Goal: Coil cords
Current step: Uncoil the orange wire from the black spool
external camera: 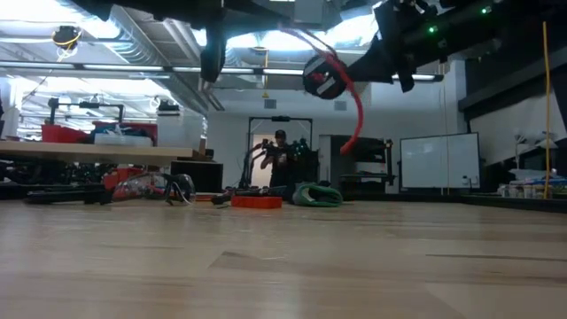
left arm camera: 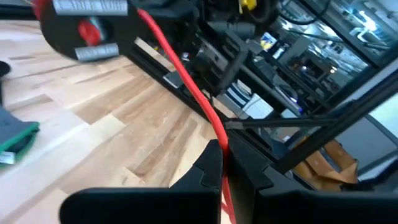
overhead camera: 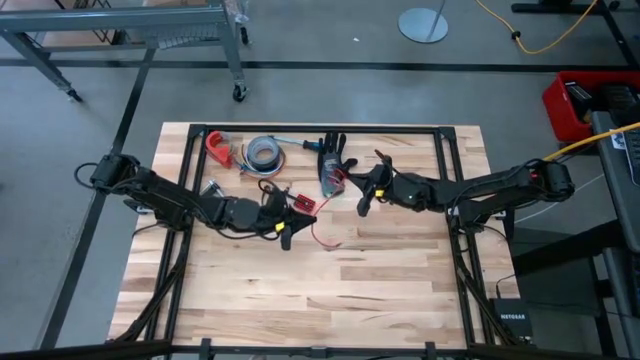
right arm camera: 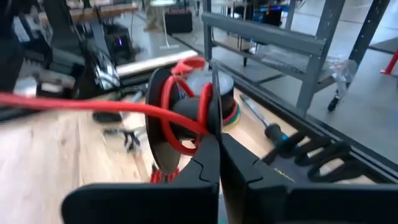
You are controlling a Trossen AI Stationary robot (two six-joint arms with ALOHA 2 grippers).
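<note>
Red cords (left arm camera: 186,81) are pinched in both arms' closed jaws above the table (overhead camera: 330,290).

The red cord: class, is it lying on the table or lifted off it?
Lifted. The low view shows the red cord hanging well above the table, and the right gripper is shut on it.

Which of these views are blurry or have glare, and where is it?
Low view: bright ceiling lights wash out the top, so the arms and the red cord hang as dark shapes against them. Left wrist view: the near black disc is smeared and soft. Right wrist view: the red wire across the picture and the room behind are blurred. High view: evenly lit, no glare on the table.
</note>
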